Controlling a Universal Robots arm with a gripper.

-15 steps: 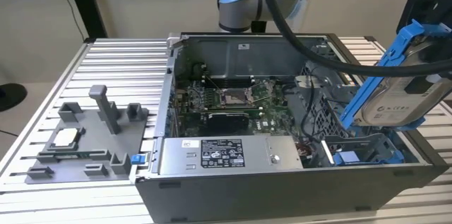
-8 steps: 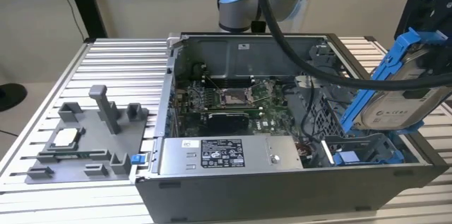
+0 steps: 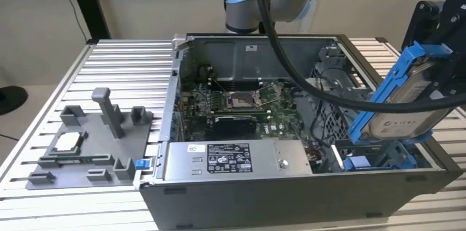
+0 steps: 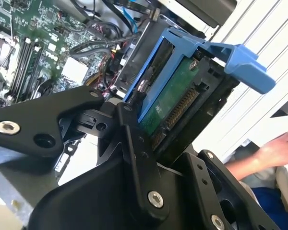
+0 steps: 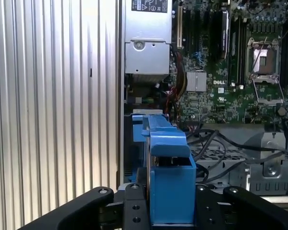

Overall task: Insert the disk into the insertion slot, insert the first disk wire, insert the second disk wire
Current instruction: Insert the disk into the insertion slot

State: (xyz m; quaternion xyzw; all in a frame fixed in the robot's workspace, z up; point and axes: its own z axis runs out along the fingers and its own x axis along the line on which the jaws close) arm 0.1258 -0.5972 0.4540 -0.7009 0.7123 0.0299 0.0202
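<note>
1. The gripper [image 3: 431, 70] hangs over the corner of the open computer case [image 3: 291, 201] at the exterior view's right, clenched on the disk [image 3: 402, 115].
2. In the second wrist view the black fingers [image 4: 133, 139] press against the two long sides of the disk [image 4: 172, 101], parted only as far as the blue carrier is wide, with no gap showing between pad and plastic.
3. In the first wrist view the gripper [image 5: 170, 213] has the disk [image 5: 169, 175] edge-on between its two black links, with the blue carrier standing up in the middle.
4. The disk is held off the case and tilted. Its label faces the exterior camera, its upper end is up by the gripper body, and its lower end is down toward the case.
5. The insertion slot [image 3: 368, 159], with its blue rails and tabs, lies directly below the disk's lower end in the case corner. The disk is not seated in it, and whether the lower edge touches the rails cannot be told.
6. The disk's green circuit-board side and connector row face the second wrist camera.
7. Thick black cables [image 3: 328, 93] run across the case just beside the disk.
8. Beside the slot, along the case's near wall, sits the grey power-supply box [image 3: 226, 160], with the motherboard [image 3: 240, 105] beyond it.
9. A person's hand [image 4: 278, 149] rests outside the case in the second wrist view, apart from the gripper.
</note>
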